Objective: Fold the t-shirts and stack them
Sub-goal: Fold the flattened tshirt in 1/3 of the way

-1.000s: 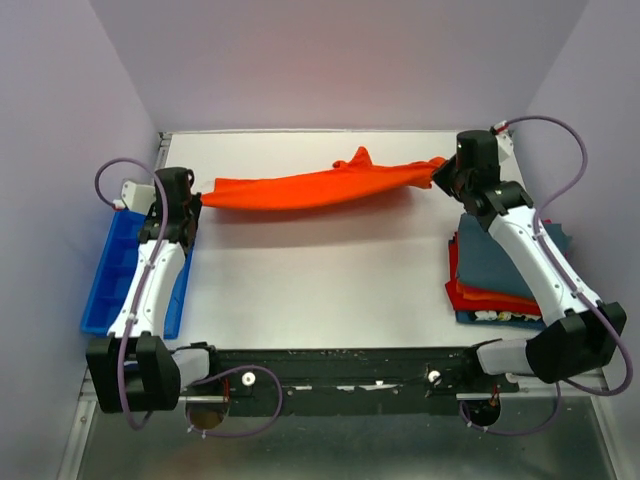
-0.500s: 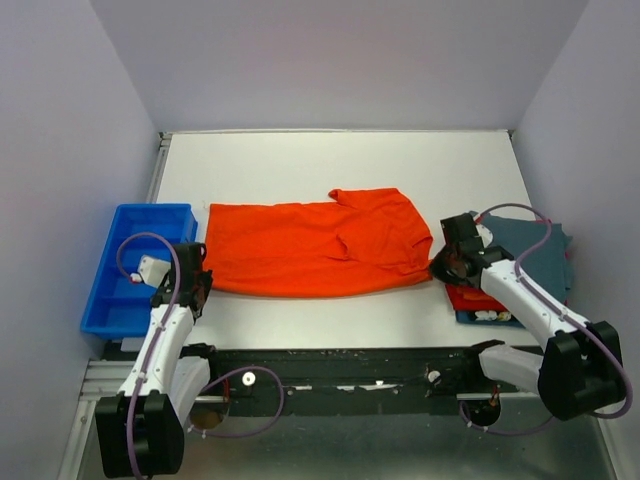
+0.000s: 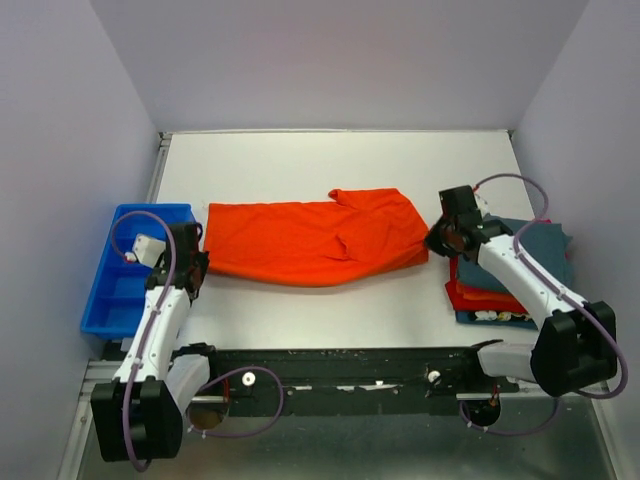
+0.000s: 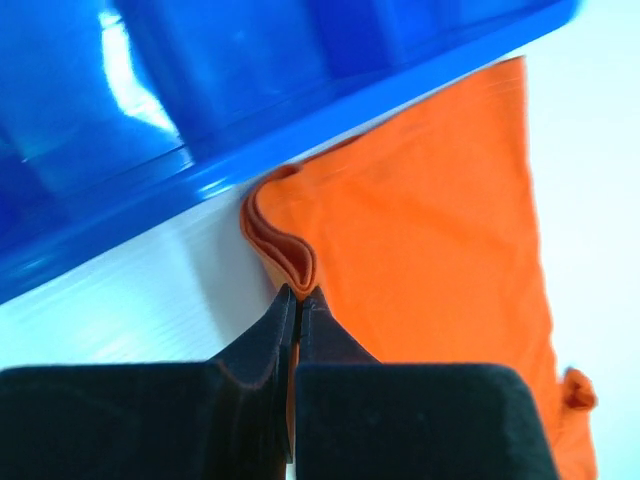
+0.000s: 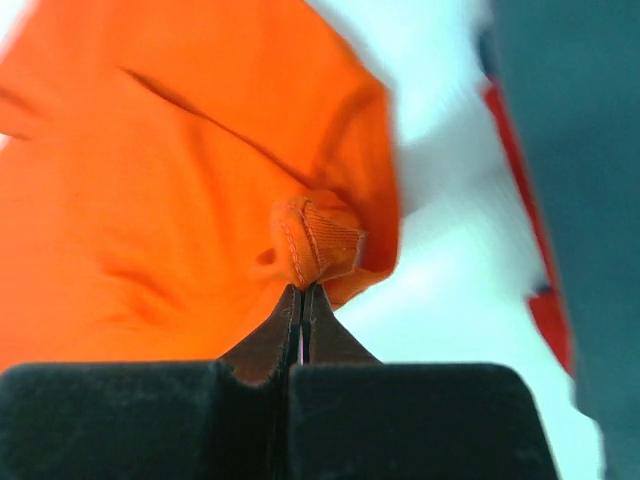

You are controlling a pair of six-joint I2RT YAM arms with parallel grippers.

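The bright orange-red t-shirt (image 3: 310, 240) lies stretched across the middle of the table. My left gripper (image 3: 197, 262) is shut on its left corner, beside the blue bin; the left wrist view shows the pinched fold (image 4: 285, 245) at the gripper (image 4: 298, 296). My right gripper (image 3: 433, 243) is shut on the shirt's right corner; the right wrist view shows a bunched hem (image 5: 318, 240) at the gripper (image 5: 302, 292). A stack of folded shirts (image 3: 515, 262), dark teal on top, red and blue below, sits at the right.
The rigid blue plastic bin (image 3: 128, 270) stands at the left table edge, close to my left arm. The folded stack lies just right of my right gripper. Bare white table (image 3: 330, 165) lies behind the shirt.
Both grippers pulled the shirt from a raised, stretched band at the back down towards the front, where it spread flat. Since half a second ago both have moved slightly back again.
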